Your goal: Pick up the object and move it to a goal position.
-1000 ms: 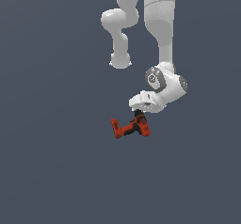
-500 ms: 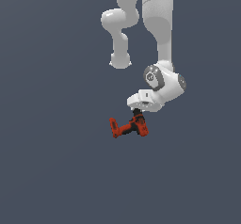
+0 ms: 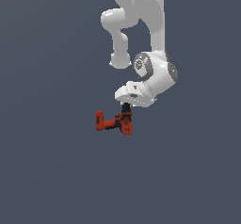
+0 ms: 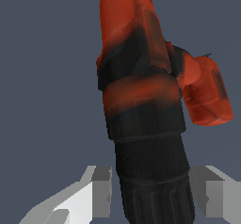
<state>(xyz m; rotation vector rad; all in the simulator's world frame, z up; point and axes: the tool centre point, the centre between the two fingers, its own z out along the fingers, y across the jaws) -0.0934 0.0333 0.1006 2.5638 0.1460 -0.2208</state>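
The red drill hangs right under the gripper, which pinches its black end (fingers on both sides). The white arm reaches straight down from above.

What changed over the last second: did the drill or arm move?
The hand and the drill shifted slightly toward the exterior view's left, together. The wrist swung a little. The drill's black end remains between the fingers; its pose in the hand looks unchanged.
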